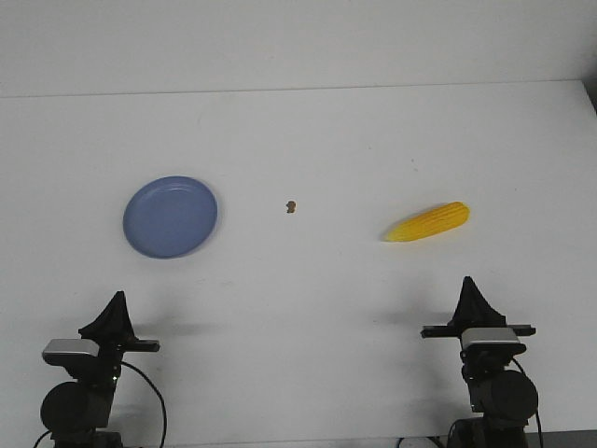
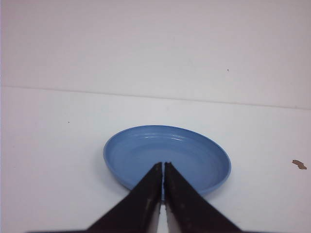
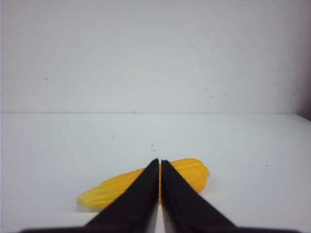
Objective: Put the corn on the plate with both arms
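The yellow corn [image 1: 430, 222] lies on the white table at the right, its thick end pointing to the far right. It also shows in the right wrist view [image 3: 116, 187], beyond the fingers. The blue plate [image 1: 171, 217] sits empty at the left, and shows in the left wrist view [image 2: 146, 150]. My left gripper [image 1: 117, 301] is shut and empty, near the front edge, short of the plate; it also shows in its own view [image 2: 163, 165]. My right gripper [image 1: 468, 285] is shut and empty, short of the corn; it also shows in its own view [image 3: 159, 161].
A small brown speck [image 1: 291, 206] lies on the table between plate and corn, and shows in the left wrist view [image 2: 299, 164]. The table's far edge meets a white wall. A dark edge shows at the far right corner [image 1: 590, 93].
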Controlling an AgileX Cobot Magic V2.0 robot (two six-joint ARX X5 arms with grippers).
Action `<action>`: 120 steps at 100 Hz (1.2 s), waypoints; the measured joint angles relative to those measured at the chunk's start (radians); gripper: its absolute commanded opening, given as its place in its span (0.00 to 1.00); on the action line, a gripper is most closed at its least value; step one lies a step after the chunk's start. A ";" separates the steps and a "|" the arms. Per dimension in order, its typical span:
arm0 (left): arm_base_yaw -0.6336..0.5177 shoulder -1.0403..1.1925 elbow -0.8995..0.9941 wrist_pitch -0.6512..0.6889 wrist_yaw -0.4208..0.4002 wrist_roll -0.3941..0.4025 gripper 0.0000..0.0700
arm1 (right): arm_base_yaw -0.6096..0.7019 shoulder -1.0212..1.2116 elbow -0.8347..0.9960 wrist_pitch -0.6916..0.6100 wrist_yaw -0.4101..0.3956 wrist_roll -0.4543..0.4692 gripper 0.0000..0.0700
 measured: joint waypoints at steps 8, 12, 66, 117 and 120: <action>0.000 0.000 0.000 0.000 0.000 0.000 0.02 | 0.000 0.000 0.000 0.000 0.000 0.000 0.01; 0.000 0.000 0.000 0.000 0.000 0.000 0.02 | 0.000 0.000 0.000 0.000 0.000 0.000 0.01; 0.000 0.000 0.000 0.001 0.000 0.000 0.02 | 0.000 0.000 0.000 0.000 0.000 0.000 0.01; 0.000 0.021 0.132 -0.134 0.000 0.000 0.02 | 0.000 0.000 0.044 -0.012 0.000 0.000 0.01; 0.000 0.031 0.163 -0.159 0.000 0.000 0.02 | 0.000 0.000 0.068 -0.042 0.000 0.000 0.01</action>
